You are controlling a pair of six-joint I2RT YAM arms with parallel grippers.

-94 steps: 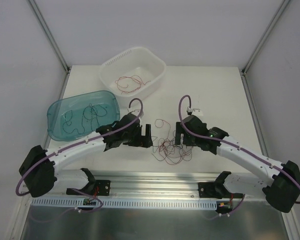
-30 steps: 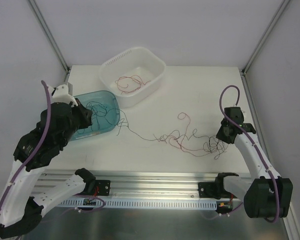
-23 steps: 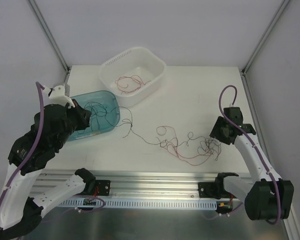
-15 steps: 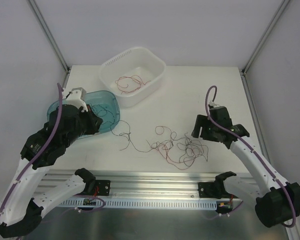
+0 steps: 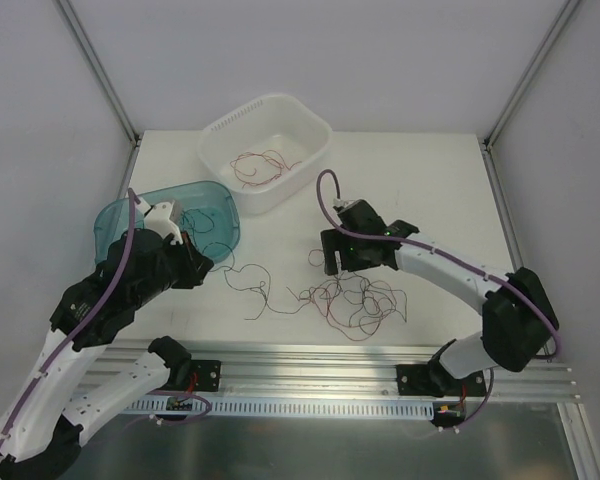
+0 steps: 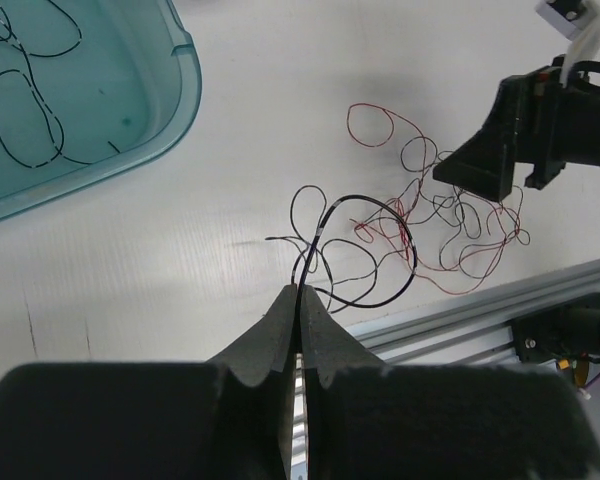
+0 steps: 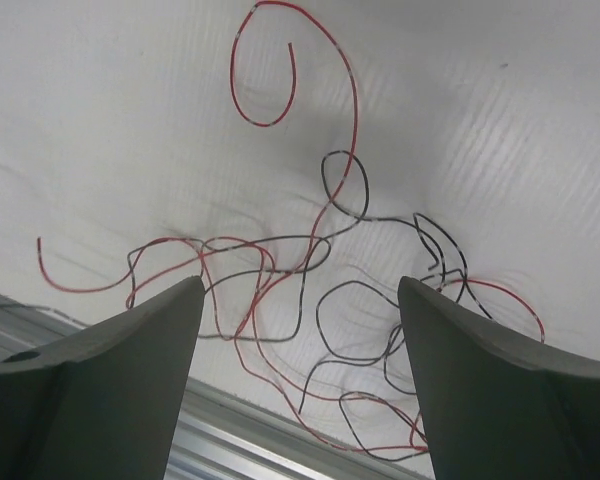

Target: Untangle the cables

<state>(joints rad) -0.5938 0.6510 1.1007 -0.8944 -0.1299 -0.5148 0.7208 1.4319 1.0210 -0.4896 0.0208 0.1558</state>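
Observation:
The cables lie as a loose clump [image 5: 355, 300] of hair-thin red and black wires on the white table, near its front edge. My right gripper [image 5: 358, 268] hovers just above the clump's far side, open, with nothing between its fingers; in the right wrist view the wires [image 7: 280, 270] spread out below the gripper [image 7: 300, 285]. My left gripper [image 5: 206, 266] is shut on a black wire [image 5: 250, 285] that trails right to the clump. The left wrist view shows the gripper [image 6: 298, 290] pinching that wire [image 6: 365, 200], with the clump [image 6: 450, 225] beyond.
A teal bin [image 5: 108, 212] holding black wires sits at the left, partly under my left arm. A white bin [image 5: 230, 115] with red wires [image 5: 260, 165] stands at the back. An aluminium rail [image 5: 310, 360] runs along the near edge.
The right gripper opened, let go of the wires and swung left from the table's right side to the middle. The stretched wires slackened into a clump. The left arm lowered rightward.

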